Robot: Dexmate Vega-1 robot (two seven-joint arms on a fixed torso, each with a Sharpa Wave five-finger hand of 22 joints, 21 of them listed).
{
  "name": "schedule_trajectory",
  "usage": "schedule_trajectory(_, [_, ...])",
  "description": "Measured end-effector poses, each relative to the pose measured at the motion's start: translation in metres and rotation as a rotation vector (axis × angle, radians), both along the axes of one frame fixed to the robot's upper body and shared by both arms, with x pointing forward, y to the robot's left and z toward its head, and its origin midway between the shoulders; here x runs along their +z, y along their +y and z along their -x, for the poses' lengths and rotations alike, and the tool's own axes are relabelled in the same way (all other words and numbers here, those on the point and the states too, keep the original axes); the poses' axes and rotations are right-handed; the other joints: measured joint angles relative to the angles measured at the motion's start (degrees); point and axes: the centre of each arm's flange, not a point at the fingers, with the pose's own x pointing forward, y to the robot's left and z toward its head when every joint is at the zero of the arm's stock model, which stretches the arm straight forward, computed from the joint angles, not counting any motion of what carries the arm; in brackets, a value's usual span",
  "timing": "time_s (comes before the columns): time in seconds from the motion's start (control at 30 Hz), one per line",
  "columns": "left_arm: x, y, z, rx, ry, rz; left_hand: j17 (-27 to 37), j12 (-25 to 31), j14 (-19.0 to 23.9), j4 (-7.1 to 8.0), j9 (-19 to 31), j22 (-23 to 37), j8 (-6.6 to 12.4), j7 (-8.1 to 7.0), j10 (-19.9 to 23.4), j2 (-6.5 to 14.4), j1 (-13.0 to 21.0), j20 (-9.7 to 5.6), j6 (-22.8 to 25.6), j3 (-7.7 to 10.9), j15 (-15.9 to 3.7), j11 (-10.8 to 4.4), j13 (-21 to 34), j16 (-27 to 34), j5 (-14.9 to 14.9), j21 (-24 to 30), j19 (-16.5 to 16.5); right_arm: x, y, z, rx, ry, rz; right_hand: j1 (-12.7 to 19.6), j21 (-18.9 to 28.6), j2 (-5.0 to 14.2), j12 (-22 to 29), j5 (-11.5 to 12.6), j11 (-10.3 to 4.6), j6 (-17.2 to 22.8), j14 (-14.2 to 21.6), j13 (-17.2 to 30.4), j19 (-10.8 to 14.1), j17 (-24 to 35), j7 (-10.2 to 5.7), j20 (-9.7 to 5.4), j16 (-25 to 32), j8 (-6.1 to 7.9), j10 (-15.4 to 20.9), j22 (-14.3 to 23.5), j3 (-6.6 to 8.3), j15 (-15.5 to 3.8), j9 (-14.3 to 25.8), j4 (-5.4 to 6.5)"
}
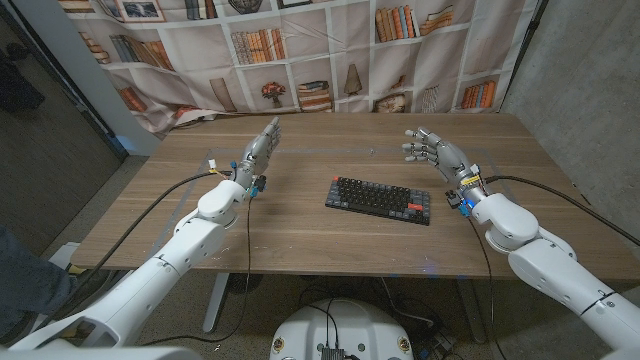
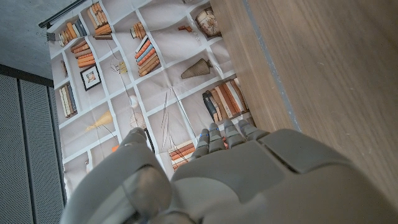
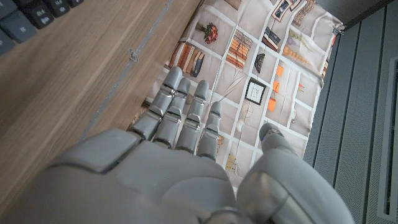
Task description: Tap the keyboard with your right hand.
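Note:
A black keyboard (image 1: pixel 378 199) with two red keys lies a little askew in the middle of the wooden table (image 1: pixel 330 245). To its right and slightly farther back, my right hand (image 1: pixel 434 153) hovers with fingers spread, holding nothing and apart from the keys. The right wrist view looks along the palm of that hand (image 3: pixel 180 155), and a corner of the keyboard (image 3: pixel 28 18) shows beyond it. On the other side of the keyboard my left hand (image 1: pixel 258 152) stands with straight fingers, empty; its palm (image 2: pixel 249 174) also shows in the left wrist view.
A printed bookshelf backdrop (image 1: pixel 300 50) hangs behind the table's far edge. Black cables (image 1: pixel 560 185) run from each wrist across the table toward the near corners. Bare wood surrounds the keyboard on all sides.

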Motion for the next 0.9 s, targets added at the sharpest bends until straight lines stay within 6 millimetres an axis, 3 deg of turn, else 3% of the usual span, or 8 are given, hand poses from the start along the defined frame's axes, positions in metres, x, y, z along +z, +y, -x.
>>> schedule_trajectory(0.3, [-0.001, 0.001, 0.002, -0.001, -0.001, -0.003, 0.0, 0.0, -0.2, 0.0, 0.0, 0.0, 0.0, -0.21, -0.1, 0.0, 0.0, 0.0, -0.2, 0.0, -0.22, 0.12, 0.0, 0.0, 0.0, 0.0, 0.0, -0.007, -0.006, -0.014, 0.025, 0.025, -0.064, -0.6, -0.4, -0.01, -0.4, -0.1, -0.16, -0.2, -0.3, 0.0, -0.1, 0.0, -0.01, 0.13, -0.4, 0.0, -0.2, 0.0, -0.33, 0.25, 0.0, 0.01])
schedule_trajectory(0.37, [0.0, 0.001, 0.002, -0.001, -0.002, -0.004, 0.0, 0.0, -0.2, 0.0, 0.0, 0.0, 0.0, -0.21, -0.3, 0.0, 0.0, 0.0, -0.2, 0.0, -0.22, -0.1, 0.0, 0.0, 0.0, 0.0, 0.0, -0.008, -0.006, -0.016, 0.031, 0.026, -0.073, -1.2, -1.7, -0.1, -1.4, -0.5, 0.37, -0.2, -2.2, 0.0, -1.8, 0.0, -0.01, 0.68, -1.5, 0.0, -1.9, 0.0, -0.9, 0.62, 0.0, -0.11])
schedule_trajectory(0.47, [0.0, 0.001, 0.003, -0.001, -0.002, -0.004, 0.0, 0.0, -0.2, 0.0, 0.0, 0.0, -0.44, -0.2, -0.3, 0.0, 0.0, 0.0, -0.2, 0.0, -0.22, -0.1, 0.0, 0.0, 0.0, 0.0, 0.0, -0.009, -0.007, -0.02, 0.033, 0.032, -0.082, -1.7, -5.2, 0.3, -4.4, -0.7, 1.37, -0.2, -8.9, -0.1, -6.6, -0.1, -0.01, 2.24, -4.9, 0.28, -6.7, 0.0, -1.6, 1.63, 0.0, -0.8])
schedule_trajectory(0.53, [0.0, 0.002, 0.003, 0.001, -0.002, -0.004, 0.0, 0.0, -0.2, 0.0, 0.0, 0.0, -0.44, -0.2, -0.3, 0.0, 0.0, 0.0, -0.2, 0.0, -0.22, -0.1, 0.0, 0.0, 0.0, 0.0, 0.0, -0.01, -0.007, -0.022, 0.035, 0.035, -0.088, -1.9, -6.5, 0.52, -5.6, -0.9, 1.59, -0.2, -11.2, -0.2, -8.1, 0.0, -0.01, 2.97, -6.1, 0.28, -8.6, 0.0, -1.97, 2.0, 0.0, -1.18])
schedule_trajectory(0.9, [-0.002, 0.003, 0.002, 0.005, 0.009, -0.002, 0.0, 0.0, -0.2, 0.0, 0.0, 0.0, -0.44, -0.21, -0.3, 0.0, 0.0, 0.0, -0.2, 0.0, -0.22, -0.1, 0.0, 0.0, 0.0, 0.0, 0.0, -0.014, -0.008, -0.029, 0.038, 0.049, -0.107, -1.9, -7.8, 0.52, -6.7, -0.9, 1.88, -1.7, -13.0, -0.2, -9.6, 0.0, 0.32, 3.26, -7.1, 0.0, -10.2, 0.0, -2.38, 2.15, 0.0, -1.58])
